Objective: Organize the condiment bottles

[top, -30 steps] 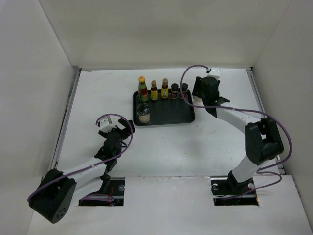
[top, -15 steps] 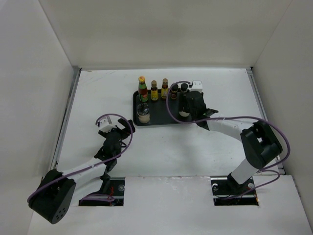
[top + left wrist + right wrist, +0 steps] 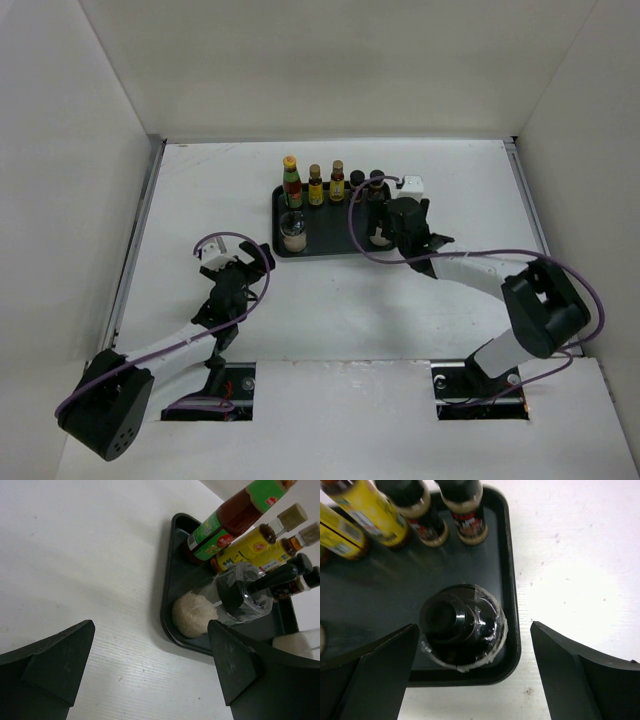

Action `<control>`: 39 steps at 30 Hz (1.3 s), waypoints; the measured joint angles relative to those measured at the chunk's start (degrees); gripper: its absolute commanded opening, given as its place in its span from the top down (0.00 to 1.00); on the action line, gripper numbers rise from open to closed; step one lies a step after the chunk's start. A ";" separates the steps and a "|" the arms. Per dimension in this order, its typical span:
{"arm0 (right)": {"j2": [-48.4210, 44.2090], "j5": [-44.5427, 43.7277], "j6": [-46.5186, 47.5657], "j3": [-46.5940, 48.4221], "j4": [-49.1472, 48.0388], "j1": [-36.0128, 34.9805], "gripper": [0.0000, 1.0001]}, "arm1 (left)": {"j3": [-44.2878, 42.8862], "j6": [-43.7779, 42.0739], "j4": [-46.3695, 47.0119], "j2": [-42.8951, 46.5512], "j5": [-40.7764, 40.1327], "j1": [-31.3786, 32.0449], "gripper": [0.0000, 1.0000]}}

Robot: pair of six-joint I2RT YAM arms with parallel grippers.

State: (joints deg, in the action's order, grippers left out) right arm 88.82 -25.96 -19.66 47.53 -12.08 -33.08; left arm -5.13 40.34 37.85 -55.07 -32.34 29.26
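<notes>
My right gripper (image 3: 473, 627) hangs spread wide straight over a stubby jar (image 3: 460, 625), 1 finger either side and neither touching; I judge the jar already sits where it belongs, in the tray (image 3: 513, 605) corner. From above it shows a black cap and crinkled clear wrap. Beyond the fingers stand 2 dark-brown bottles (image 3: 465, 522) and 2 amber bottles (image 3: 370, 512). My left gripper (image 3: 151, 626) is spread too, empty, with the other white jar (image 3: 196, 615) just ahead of it

White table (image 3: 330, 310) w/ white walls (image 3: 300, 70) round it.
</notes>
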 measured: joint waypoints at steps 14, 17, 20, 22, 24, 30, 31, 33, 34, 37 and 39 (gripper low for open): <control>-33.07 -8.70 -11.26 -21.92 -9.73 5.81 0.00 | 0.00 0.44 -2.49 3.82 -0.72 -2.99 0.00; -35.58 -9.62 -17.57 -28.61 -8.22 8.24 0.00 | -0.02 1.07 -3.85 3.74 -1.22 -3.67 0.00; -36.68 -9.70 -22.14 -32.94 -7.02 10.82 0.00 | -0.20 2.10 -5.57 2.34 -1.60 -4.61 0.00; -36.83 -9.44 -24.65 -34.45 -6.88 12.96 0.00 | -0.22 2.84 -6.67 0.98 -1.66 -5.01 0.00; -36.87 -9.11 -26.53 -35.34 -7.34 14.32 0.00 | -0.52 3.34 -8.15 -0.39 -1.53 -5.22 0.00; -36.92 -4.39 -29.70 -35.82 -9.70 14.67 0.00 | -3.32 4.02 -12.72 -2.51 -1.01 -5.25 0.00; -36.89 -3.72 -29.99 -35.82 -9.88 14.67 0.00 | -3.69 4.02 -13.49 -2.29 -0.92 -5.25 0.00; -36.89 -2.49 -30.64 -35.82 -10.29 14.67 0.00 | -4.07 4.04 -14.93 -1.27 -0.90 -5.29 0.00; -36.89 -2.10 -30.88 -35.85 -10.51 14.69 0.00 | -4.09 4.04 -15.61 -0.46 -0.92 -5.49 0.00; -36.87 -1.42 -31.36 -35.87 -10.86 15.30 0.00 | -4.11 4.07 -16.74 1.20 -0.96 -6.62 0.00; -36.54 -1.11 -31.63 -35.95 -11.30 15.85 0.00 | -4.31 4.07 -17.62 1.42 -0.90 -7.15 0.00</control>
State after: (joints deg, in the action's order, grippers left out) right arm 52.27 -27.07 -51.29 11.57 -23.38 -17.23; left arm -9.43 44.40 20.23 -53.65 -33.23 22.11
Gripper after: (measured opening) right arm 0.999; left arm 0.997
